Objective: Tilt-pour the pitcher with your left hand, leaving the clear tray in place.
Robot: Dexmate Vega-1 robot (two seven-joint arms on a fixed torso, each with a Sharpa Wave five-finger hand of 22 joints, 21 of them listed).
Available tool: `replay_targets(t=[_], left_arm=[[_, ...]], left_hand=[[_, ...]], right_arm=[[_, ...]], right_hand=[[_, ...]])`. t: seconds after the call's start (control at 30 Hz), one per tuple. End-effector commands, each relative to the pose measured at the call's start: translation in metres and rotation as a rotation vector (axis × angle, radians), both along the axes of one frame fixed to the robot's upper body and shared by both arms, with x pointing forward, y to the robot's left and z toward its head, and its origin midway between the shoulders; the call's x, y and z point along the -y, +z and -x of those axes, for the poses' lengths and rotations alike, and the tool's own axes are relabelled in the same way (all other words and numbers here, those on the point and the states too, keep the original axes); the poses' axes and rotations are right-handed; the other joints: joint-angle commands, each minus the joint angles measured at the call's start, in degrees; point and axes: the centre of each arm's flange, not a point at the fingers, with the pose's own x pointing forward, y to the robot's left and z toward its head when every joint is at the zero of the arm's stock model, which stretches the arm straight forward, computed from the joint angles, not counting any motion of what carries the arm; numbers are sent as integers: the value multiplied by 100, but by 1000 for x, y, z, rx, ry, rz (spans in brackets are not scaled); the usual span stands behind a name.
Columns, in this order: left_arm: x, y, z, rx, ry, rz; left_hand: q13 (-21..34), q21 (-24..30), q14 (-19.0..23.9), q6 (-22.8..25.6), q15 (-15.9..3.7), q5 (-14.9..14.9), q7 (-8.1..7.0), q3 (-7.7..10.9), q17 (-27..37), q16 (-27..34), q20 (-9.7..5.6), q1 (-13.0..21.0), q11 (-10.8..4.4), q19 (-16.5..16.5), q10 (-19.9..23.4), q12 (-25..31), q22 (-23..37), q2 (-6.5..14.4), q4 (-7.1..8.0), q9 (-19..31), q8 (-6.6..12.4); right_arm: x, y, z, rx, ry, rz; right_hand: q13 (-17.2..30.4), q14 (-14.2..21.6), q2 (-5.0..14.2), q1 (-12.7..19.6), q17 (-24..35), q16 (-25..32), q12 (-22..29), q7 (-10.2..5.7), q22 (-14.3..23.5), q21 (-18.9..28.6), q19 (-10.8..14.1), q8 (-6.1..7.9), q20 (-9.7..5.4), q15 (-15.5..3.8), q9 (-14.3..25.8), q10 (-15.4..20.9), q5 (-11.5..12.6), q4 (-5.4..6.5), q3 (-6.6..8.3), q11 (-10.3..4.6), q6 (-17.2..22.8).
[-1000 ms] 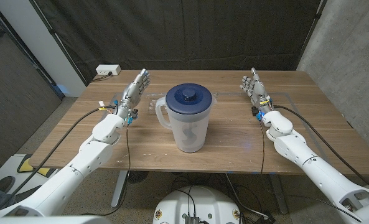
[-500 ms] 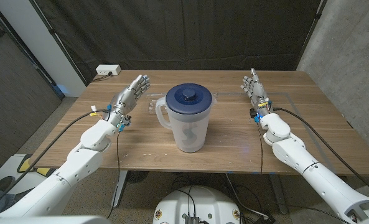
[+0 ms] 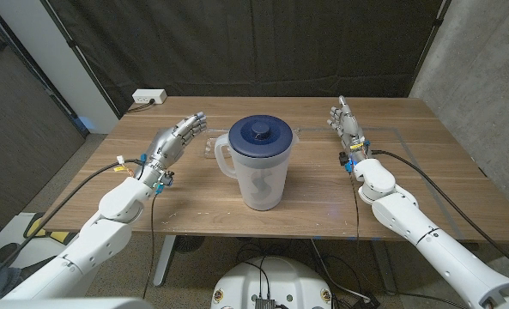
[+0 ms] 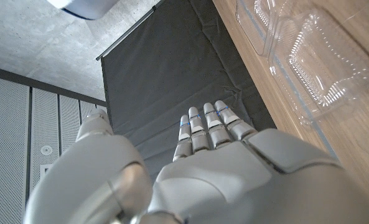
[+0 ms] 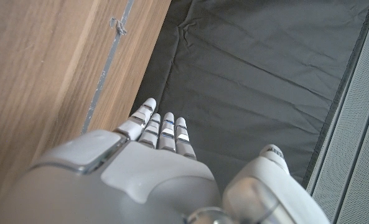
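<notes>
Left hand: left hand [image 3: 175, 136] hangs above the table's left part, fingers stretched out and close together, holding nothing; it points toward the pitcher but sits well apart from it. In the left wrist view [image 4: 234, 162] the fingers reach straight ahead, nothing between them.
Why so: judged as an approach posture, thumb held apart from the fingers so they can wrap the handle, which faces this hand's side.
Right hand: right hand [image 3: 347, 123] stands off to the pitcher's right, fingers extended, empty; right wrist view [image 5: 140, 155] shows them straight and side by side. Judged as parked out of the way, since the task names the other hand.
Pitcher, place: pitcher [image 3: 260, 167] stands upright at the table's middle, between the two hands, touched by neither.
Pitcher, look: translucent whitish body, dark blue round lid [image 3: 260, 133] seated on top, loop handle [image 3: 223, 157] on the robot's left side. Contents cannot be made out through the wall.
Clear tray: clear tray [image 4: 308, 53] lies on the wood just behind the pitcher (moulded thin plastic, several pockets, seen best from the left wrist); in the head view only its edge [image 3: 207, 146] peeks past the handle.
Table: wooden table [image 3: 426, 184], with a white power strip [image 3: 148, 97] at its far left corner.
Step in hand: reach not finished; grasp and tilt not yet begun.
Risk: tray sits close behind the handle, so fingers curling in could nudge it.
</notes>
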Motion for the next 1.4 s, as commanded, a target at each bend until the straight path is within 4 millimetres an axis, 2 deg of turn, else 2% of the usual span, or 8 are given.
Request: replay_targets(t=[0.03, 0.13, 0.23, 0.4, 0.5, 0.7, 0.93, 1.4], left_arm=[[-2, -7, 18, 18, 41, -79], [-2, -7, 22, 26, 53, -127], [-4, -8, 26, 32, 50, -175], [-9, -8, 34, 45, 49, -249], [-9, -7, 39, 59, 38, -296], [-9, -9, 47, 86, 17, -319], [-5, -13, 68, 122, 56, -348], [9, -18, 72, 137, 128, -378]], left_hand=[[37, 104, 386, 326, -81, -53, 7, -23, 23, 93, 38, 183, -82, 275, 365, 75, 28, -30, -81, 20, 58], [43, 141, 559, 339, -85, -57, 0, -9, 25, 132, 44, 304, -117, 383, 425, 68, 32, -33, -140, 22, 36], [57, 84, 390, 119, -46, -66, -6, 8, 32, 20, 74, 524, -101, 264, 264, -42, 37, -65, -254, 26, -92], [64, 55, 335, 85, -30, -68, 20, 4, 35, -16, 102, 593, -104, 199, 228, -71, 38, -91, -293, 28, -119], [74, 33, 267, 35, -46, -70, -87, -3, 39, -60, 95, 683, -99, 156, 166, -115, 40, -125, -343, 30, -158], [87, -37, 85, -168, -13, -77, -110, -74, 54, -157, 90, 710, -90, 9, -60, -239, 43, -201, -361, 32, -280], [89, -50, 54, -198, -14, -75, -104, -97, 56, -174, 91, 718, -94, -12, -91, -259, 43, -223, -365, 33, -303], [106, 31, 461, 271, -153, -39, -127, -71, 73, -51, 37, 932, -278, 239, 343, -149, 53, -98, -409, 41, -182]], right_arm=[[-4, -1, 8, -3, -4, 15], [-5, -3, 11, -4, -6, 14], [-6, -3, 13, -6, -7, 19], [-10, -3, 15, -4, -8, 30], [-12, -3, 17, -1, -9, 32], [-15, -3, 19, 0, -7, 41], [-17, -1, 21, 5, -7, 54], [-15, -3, 22, 2, 10, 63]], right_hand=[[9, 7, -8, 71, 11, 7, 8, -7, 29, -15, 25, 10, -53, 13, 6, 27, 40, -46, 3, 36, 1], [10, 8, -4, 77, 11, 7, 6, -6, 29, -16, 25, 9, -51, 14, 6, 23, 40, -49, 3, 28, -1], [10, 7, -1, 82, 12, 5, 7, -9, 29, -17, 27, 9, -50, 15, 6, 27, 40, -52, 2, 34, -1], [11, 7, 5, 94, 12, 4, 6, -13, 30, -18, 29, 8, -47, 20, 7, 28, 40, -57, 1, 38, -2], [11, 10, 8, 99, 12, 4, 6, -18, 30, -19, 29, 10, -45, 20, 7, 30, 39, -59, 0, 39, 1], [12, 9, 11, 107, 12, 3, 3, -18, 30, -21, 28, 11, -43, 21, 8, 27, 38, -63, -3, 43, 4], [12, 19, 15, 115, 13, 5, 1, -23, 30, -24, 26, 9, -43, 28, 9, 25, 36, -67, -8, 38, 2], [14, 24, 20, 125, 15, 5, 24, -29, 31, -27, 26, 10, -40, 30, 10, 92, 33, -73, -19, 43, 6]])
